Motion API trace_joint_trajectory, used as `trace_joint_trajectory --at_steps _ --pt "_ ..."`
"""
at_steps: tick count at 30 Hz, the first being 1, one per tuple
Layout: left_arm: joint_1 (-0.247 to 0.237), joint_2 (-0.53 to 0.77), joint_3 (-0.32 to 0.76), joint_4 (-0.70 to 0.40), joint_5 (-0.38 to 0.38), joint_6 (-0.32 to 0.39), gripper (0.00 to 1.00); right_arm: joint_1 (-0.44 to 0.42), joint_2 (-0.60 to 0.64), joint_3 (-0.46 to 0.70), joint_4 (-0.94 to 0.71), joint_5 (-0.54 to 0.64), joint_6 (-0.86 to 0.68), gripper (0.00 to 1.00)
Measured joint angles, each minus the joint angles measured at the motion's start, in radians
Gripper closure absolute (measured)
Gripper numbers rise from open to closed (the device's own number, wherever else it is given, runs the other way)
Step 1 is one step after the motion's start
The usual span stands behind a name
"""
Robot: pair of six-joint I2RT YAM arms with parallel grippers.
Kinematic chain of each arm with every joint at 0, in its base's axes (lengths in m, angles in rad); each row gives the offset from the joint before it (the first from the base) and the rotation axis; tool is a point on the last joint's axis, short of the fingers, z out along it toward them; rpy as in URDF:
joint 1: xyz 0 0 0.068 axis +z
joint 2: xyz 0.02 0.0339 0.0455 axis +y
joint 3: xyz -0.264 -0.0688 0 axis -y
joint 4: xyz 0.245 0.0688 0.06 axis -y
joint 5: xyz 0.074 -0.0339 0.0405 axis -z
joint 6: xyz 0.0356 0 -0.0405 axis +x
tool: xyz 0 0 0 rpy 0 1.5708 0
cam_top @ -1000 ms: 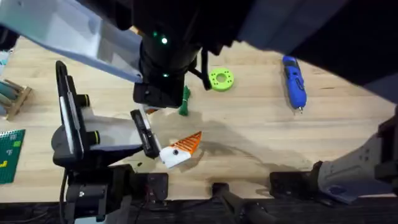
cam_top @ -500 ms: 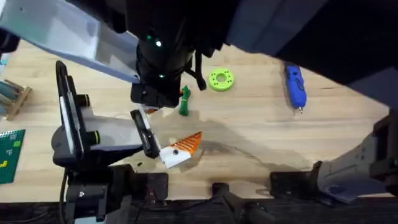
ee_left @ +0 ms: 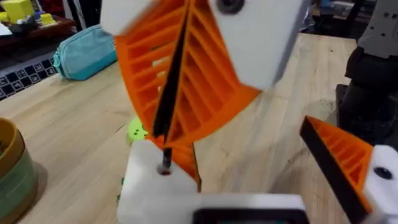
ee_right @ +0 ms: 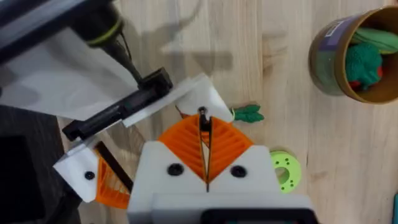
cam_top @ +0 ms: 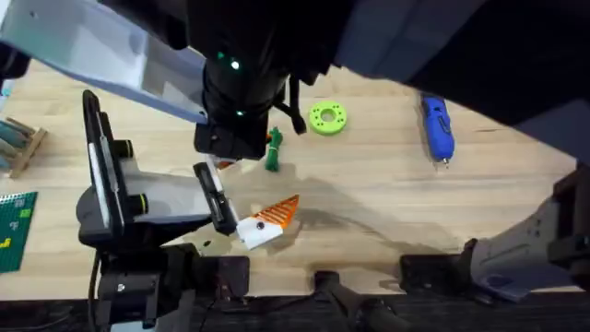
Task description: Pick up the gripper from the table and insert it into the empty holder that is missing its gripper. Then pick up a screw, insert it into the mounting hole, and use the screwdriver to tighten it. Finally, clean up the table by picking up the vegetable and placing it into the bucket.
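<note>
In bucket: green, red toys | right gripper pinching screw | left gripper: unclear

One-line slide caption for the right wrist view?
Right gripper, fingers shut on a screw, hovers over the white holder beside the toy vegetable.

the right gripper has white fingers with orange ribbed pads, black screws, and a black wrist with green light.
</note>
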Motion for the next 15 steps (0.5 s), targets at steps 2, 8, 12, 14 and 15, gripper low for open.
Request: trace_joint_trajectory --at_steps 2,8,12,14,15 --pt "0.0 0.0 0.0 0.0 0.0 0.0 0.015 0.0 0.008 0.001 -0.002 0.0 0.0 0.996" --pt "0.0 0.0 0.0 0.0 0.0 -0.002 0.015 0.0 0.022 0.001 -0.003 0.0 0.0 0.996" --pt "0.0 0.0 0.0 0.0 0.0 -0.002 0.015 0.0 0.022 0.001 -0.003 0.0 0.0 0.996" --pt "0.0 0.0 0.0 0.0 0.0 -0.002 0.015 0.0 0.022 0.001 -0.003 0.0 0.0 0.996" --pt "0.0 0.0 0.0 0.0 0.0 -0.002 0.015 0.0 0.022 0.001 -0.003 0.0 0.0 0.996"
